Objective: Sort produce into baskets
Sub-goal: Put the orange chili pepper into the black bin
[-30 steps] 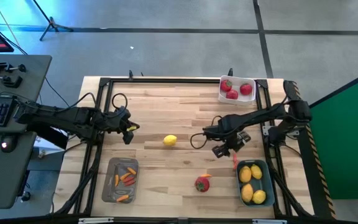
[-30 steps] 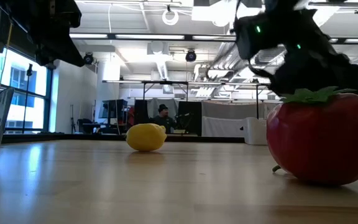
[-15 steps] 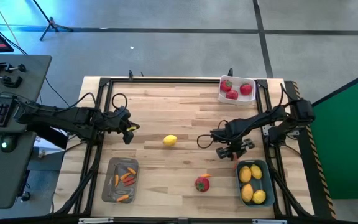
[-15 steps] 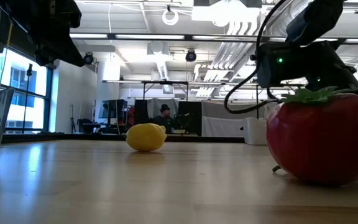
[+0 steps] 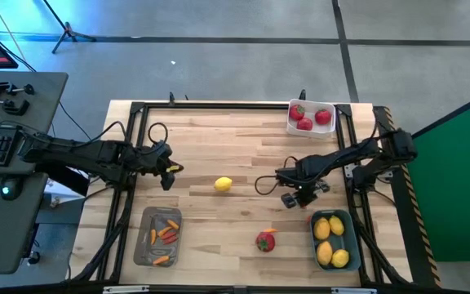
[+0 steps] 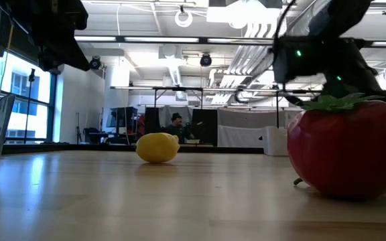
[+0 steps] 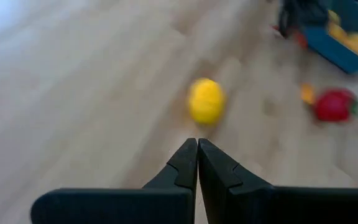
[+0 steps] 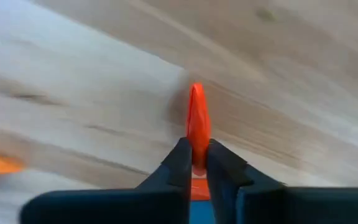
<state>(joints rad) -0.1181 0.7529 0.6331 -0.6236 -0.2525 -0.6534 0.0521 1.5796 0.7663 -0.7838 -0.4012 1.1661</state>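
Note:
My right gripper (image 5: 300,196) is shut on a thin orange-red pepper (image 8: 197,118), just beyond the far edge of the blue basket (image 5: 335,239), which holds several lemons. My left gripper (image 5: 170,175) hangs shut and empty over the table's left part. A loose lemon (image 5: 223,184) lies mid-table. A red fruit (image 5: 265,241) with a green top rests near the front edge, a small orange pepper (image 5: 269,231) beside it. The white basket (image 5: 311,117) holds three red fruits. The grey tray (image 5: 160,237) holds several peppers. My right gripper pinches the pepper between its two fingers (image 8: 180,155) at one end (image 8: 197,140). The pointed end (image 8: 196,93) sticks out past the fingertips, in line with the fingers. Whether the pepper is clear of the wood, I cannot tell.
In the low view the red fruit (image 6: 347,147) fills the near right, with the lemon (image 6: 157,147) farther back. A black frame (image 5: 137,147) borders the table. Bare wood lies between the lemon and the white basket.
My right gripper has shut onto the pepper by the blue basket's far edge. It first shifted slightly toward the table's near right, then drew back a little toward the far side. The pepper still shows a little in the high view.

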